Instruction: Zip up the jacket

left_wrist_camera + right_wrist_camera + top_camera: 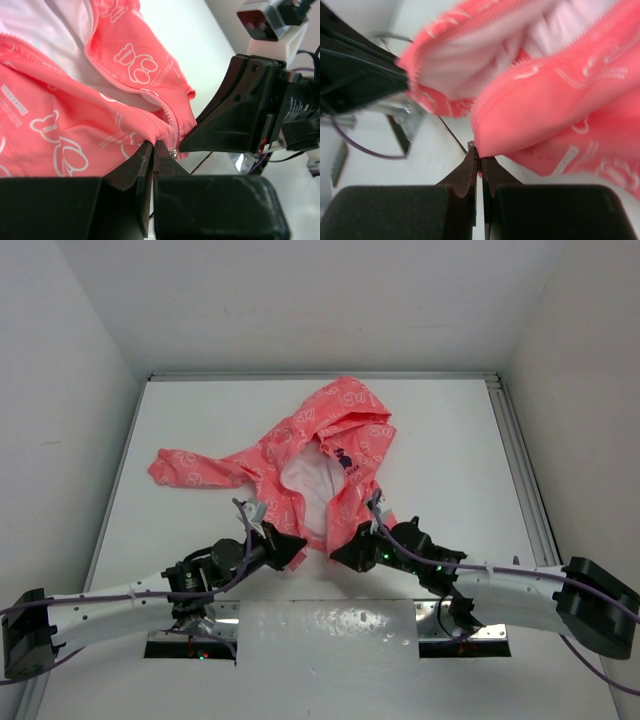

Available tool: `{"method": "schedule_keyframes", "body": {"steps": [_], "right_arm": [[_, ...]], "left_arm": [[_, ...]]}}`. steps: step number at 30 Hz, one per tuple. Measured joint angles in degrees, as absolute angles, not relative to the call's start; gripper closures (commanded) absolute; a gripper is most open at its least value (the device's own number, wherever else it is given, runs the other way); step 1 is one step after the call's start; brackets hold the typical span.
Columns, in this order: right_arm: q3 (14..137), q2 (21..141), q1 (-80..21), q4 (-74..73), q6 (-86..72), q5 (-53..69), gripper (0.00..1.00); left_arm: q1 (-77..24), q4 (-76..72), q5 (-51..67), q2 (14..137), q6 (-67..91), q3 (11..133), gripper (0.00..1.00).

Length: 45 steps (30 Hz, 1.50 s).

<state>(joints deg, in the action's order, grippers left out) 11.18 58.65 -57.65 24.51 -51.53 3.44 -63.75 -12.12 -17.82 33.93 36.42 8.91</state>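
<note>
Left gripper (299, 548) is clamped on the bottom hem of the jacket (320, 450), jaws drawn nearly together with coral fabric nipped between the tips. Right gripper (336, 555) is on the other front panel's lower corner, and the right wrist view shows its jaws closed to a sliver on that corner. The two grippers sit close together at the jacket's near edge, tips angled toward each other.

The white table (450, 450) carries it all, and the jacket lies on its back in the middle, front open. The hood (350, 405) bunches at the jacket's far end. One sleeve (195, 468) stretches out from the jacket's left shoulder, flat on the table. White lining (305, 480) shows through the gap between the two front panels. The zipper (131, 89) is undone, and its pink teeth run down the panel edge to the hem. A dark emblem (345, 460) sits on the chest, right of the opening. A tiny metal piece (173, 153) glints at the foot of the zipper, just beside the left gripper's tips.
</note>
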Motion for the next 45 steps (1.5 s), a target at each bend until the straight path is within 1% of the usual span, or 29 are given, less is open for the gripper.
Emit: {"method": "schedule_keyframes", "body": {"steps": [4,8,15,21,45], "right_arm": [[7.03,56.42,-57.63,36.97,-52.10,0.95,1.00],[5.02,57.06,-57.63,45.47,-52.73,-0.08,1.00],[4.21,57.39,-57.63,55.11,-53.15,-0.89,1.00],[4.19,57.14,-57.63,57.14,-53.15,-1.06,1.00],[3.07,54.46,-57.63,56.49,-53.19,0.38,1.00]], "left_arm": [[-63.75,-11.49,-18.50,35.22,36.77,11.88,1.00],[-63.75,-11.97,-18.50,37.28,37.74,13.85,1.00],[-63.72,-12.27,-18.50,38.13,39.31,14.15,1.00],[-63.72,-12.93,-18.48,37.71,40.66,14.13,1.00],[-63.72,-20.40,-16.86,35.99,43.59,10.98,1.00]]}}
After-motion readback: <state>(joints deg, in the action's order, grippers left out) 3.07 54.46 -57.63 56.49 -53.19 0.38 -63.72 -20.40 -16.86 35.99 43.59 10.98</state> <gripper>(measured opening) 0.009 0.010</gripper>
